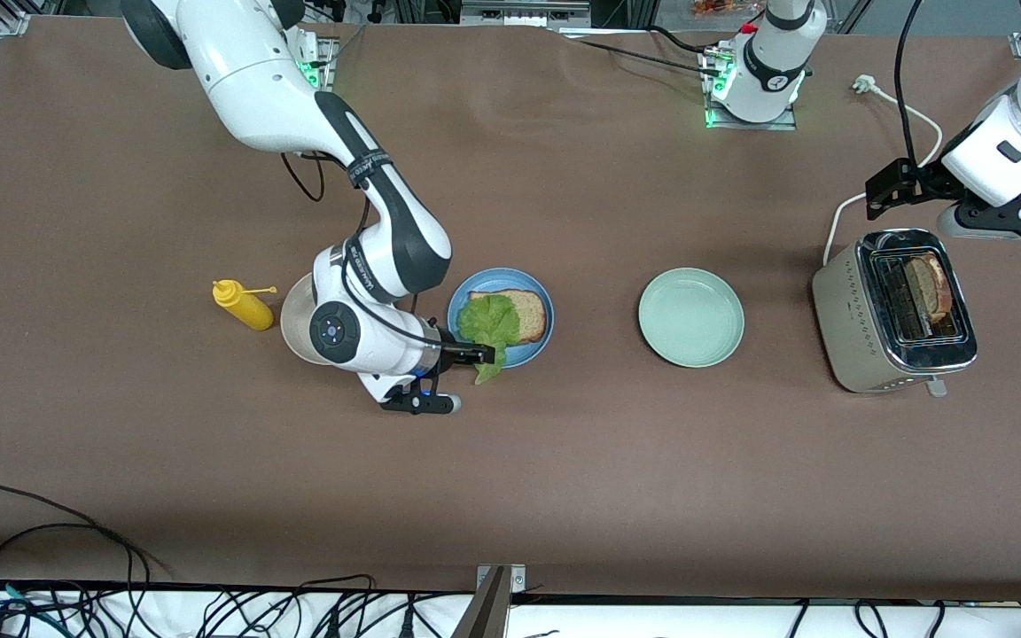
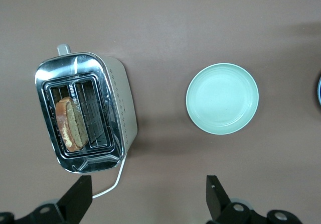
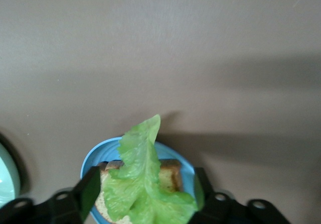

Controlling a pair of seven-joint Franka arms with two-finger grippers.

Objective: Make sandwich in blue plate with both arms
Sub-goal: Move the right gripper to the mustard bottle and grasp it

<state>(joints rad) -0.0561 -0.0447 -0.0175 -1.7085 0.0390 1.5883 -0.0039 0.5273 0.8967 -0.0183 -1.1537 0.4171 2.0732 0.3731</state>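
Front view is showing ruffled lettuce (image 1: 487,324) lying on toast (image 1: 524,312) in blue plate (image 1: 502,318); right gripper (image 1: 486,354) jaws apart, left gripper (image 2: 148,196) jaws apart.

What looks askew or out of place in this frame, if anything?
The lettuce leaf lies off-centre on the toast slice in the blue plate, its tip hanging over the rim nearest the front camera, by the open right gripper. The second toast slice sits in the toaster.

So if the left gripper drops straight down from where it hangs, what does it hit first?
Probably bare table between the toaster and the green plate. The left gripper, jaws open, looks clear of both, though depth is hard to judge.
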